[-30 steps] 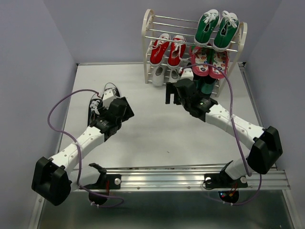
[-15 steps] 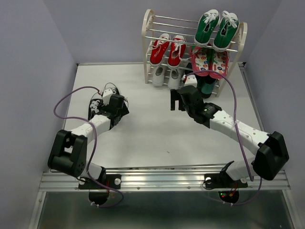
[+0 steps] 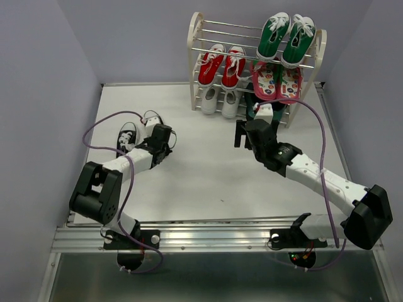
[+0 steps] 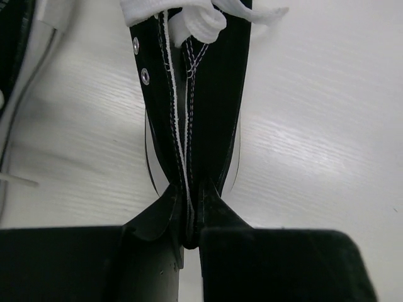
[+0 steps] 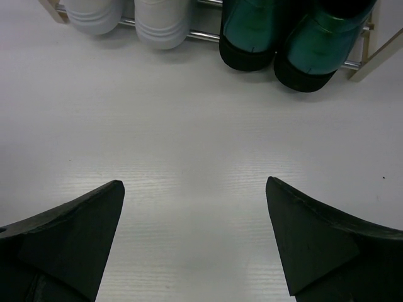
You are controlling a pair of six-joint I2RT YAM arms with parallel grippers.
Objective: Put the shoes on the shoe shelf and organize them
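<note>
Step in hand: pickup of the last pair. Left gripper (image 4: 189,234), at the table's 9 o'clock side: fingers pinched on the heel end of 1 black sneaker (image 4: 200,94), its sole on the table. Its mate (image 3: 128,136) lies just beside, at 8 o'clock. Right gripper (image 5: 194,189): jaws spread, holding nothing, facing the shoe shelf (image 3: 194,60) at 12 o'clock. Shelved: 2 white sneakers (image 3: 217,100), 2 red sneakers (image 3: 221,66). Next, by judgement: lift clear and carry toward 1 o'clock; the top tier's left half looks free.
</note>
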